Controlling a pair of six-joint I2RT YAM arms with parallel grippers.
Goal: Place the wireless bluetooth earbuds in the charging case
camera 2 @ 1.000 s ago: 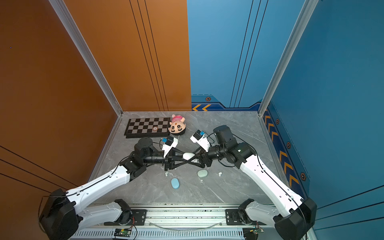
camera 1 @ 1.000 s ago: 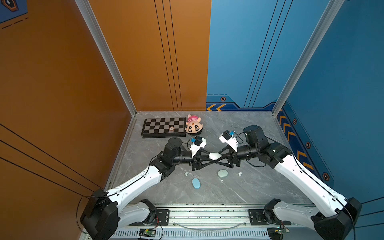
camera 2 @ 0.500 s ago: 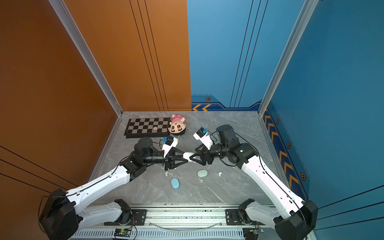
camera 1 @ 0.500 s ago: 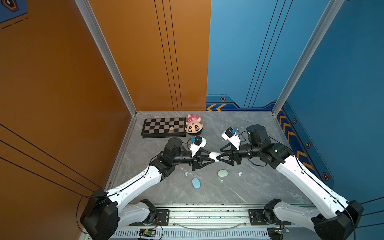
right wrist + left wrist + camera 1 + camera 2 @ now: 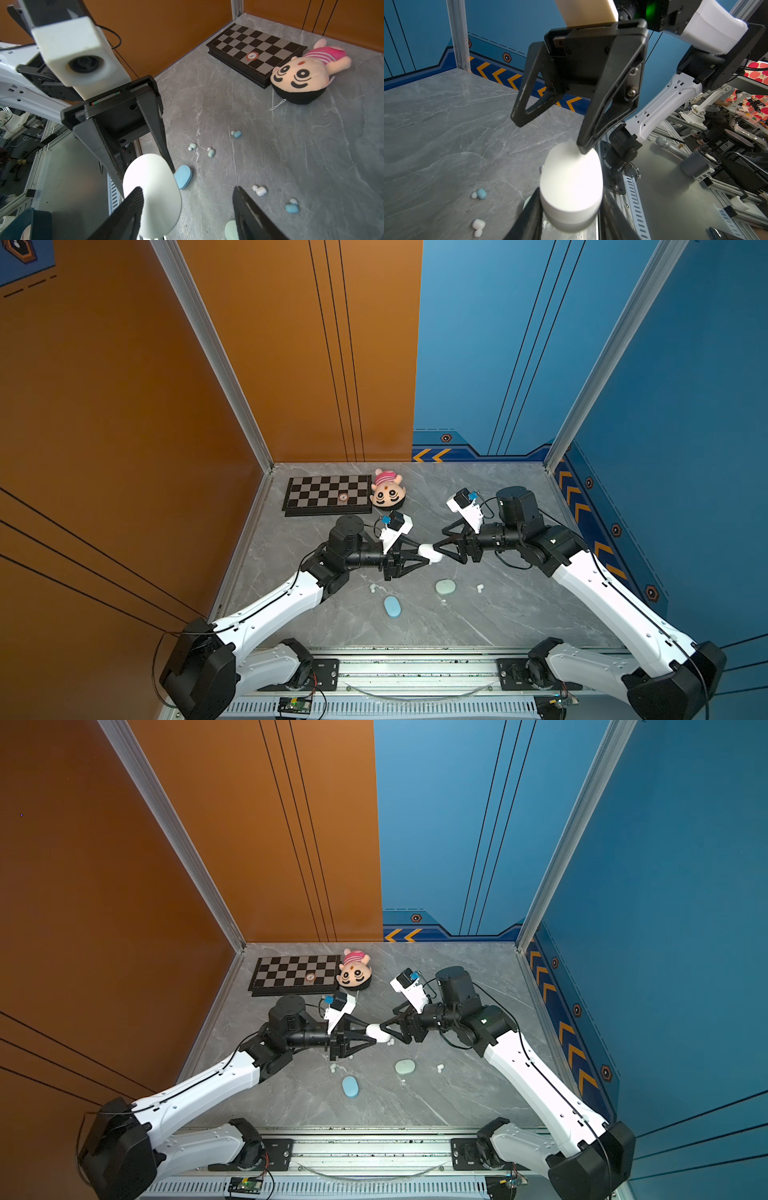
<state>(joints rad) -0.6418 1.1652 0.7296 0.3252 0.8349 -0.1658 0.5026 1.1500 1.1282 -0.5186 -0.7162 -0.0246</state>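
Left pincer (image 5: 570, 208) grips a white charging case (image 5: 430, 552) mid-air; right pincer (image 5: 186, 190) is open, one finger (image 5: 586, 143) touching the case's end. Tiny earbuds (image 5: 258, 190) lie scattered on the worktop (image 5: 311, 145) below the case, probably light and slippery; pinch across their rounded bodies.

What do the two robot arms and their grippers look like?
The left arm and the right arm have white shells with black joints and black bases. The left gripper and the right gripper are black, with hollow triangular fingers. A white camera block with a small blue part sits on each wrist; thin black cables trail nearby.
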